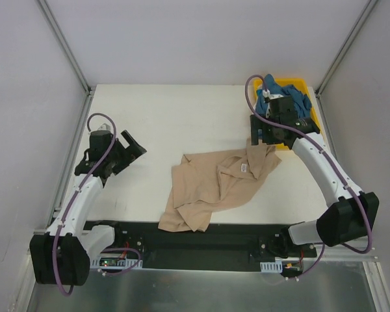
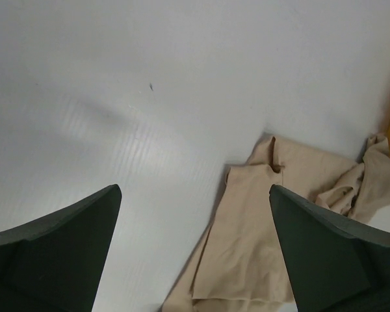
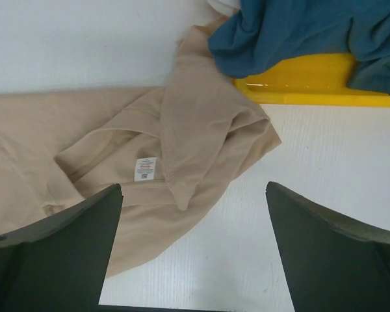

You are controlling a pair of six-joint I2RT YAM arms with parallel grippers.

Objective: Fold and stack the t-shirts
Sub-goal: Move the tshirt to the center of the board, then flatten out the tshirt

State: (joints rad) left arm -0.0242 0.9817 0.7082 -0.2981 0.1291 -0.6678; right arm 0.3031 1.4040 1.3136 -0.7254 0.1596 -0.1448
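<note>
Arm bases (image 1: 58,257) are seen nearest, and no shirt is folded yet.

From above, the tan shirt (image 1: 214,185) is seen crumpled on the table (image 1: 182,117), right up against the near left side of the yellow tray (image 1: 298,82), while the teal shirt (image 1: 304,103) is piled in that tray. The right gripper (image 1: 262,138) is held over the tray's near left corner, and the left gripper (image 1: 135,144) is seen far to the left of the tray. From the left wrist, that gripper is shown spread wide and empty over bare table. From the right wrist, the other one is shown wide and empty too, over the white label (image 3: 145,168) near the tray. Both shirts are left to be flattened, folded and stacked.
</note>
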